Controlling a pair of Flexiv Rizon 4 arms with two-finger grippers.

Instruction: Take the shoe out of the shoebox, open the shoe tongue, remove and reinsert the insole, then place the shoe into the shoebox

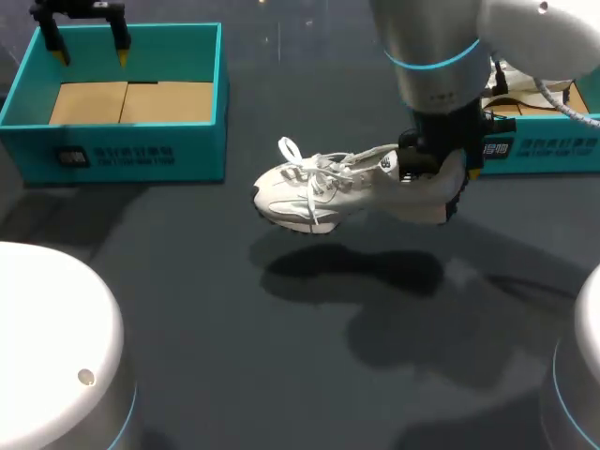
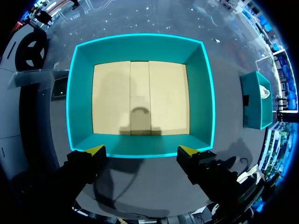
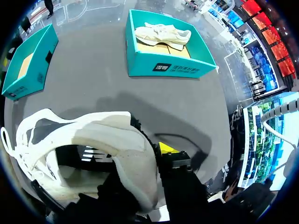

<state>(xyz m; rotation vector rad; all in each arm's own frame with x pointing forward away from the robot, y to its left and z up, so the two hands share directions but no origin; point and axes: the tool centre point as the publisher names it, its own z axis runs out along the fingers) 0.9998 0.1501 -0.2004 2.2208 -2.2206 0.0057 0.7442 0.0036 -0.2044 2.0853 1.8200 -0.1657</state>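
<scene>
A white laced sneaker (image 1: 323, 187) hangs above the dark table, toe towards my left. My right gripper (image 1: 433, 167) is shut on its heel collar. In the right wrist view the heel wall of the sneaker (image 3: 126, 140) sits between the fingers of my right gripper (image 3: 147, 163); one yellow fingertip (image 3: 168, 149) shows outside it and the other is hidden inside the shoe. My left gripper (image 1: 89, 45) stands open above the near side of the left teal shoebox (image 1: 122, 150). In the left wrist view that shoebox (image 2: 140, 46) holds only its cardboard floor, ahead of my left gripper (image 2: 141, 151).
A second teal shoebox (image 1: 544, 150) stands at the right behind my right arm. The right wrist view shows this box (image 3: 168, 69) with another white sneaker (image 3: 161, 33) in it. The left shoebox (image 3: 28, 65) appears there too.
</scene>
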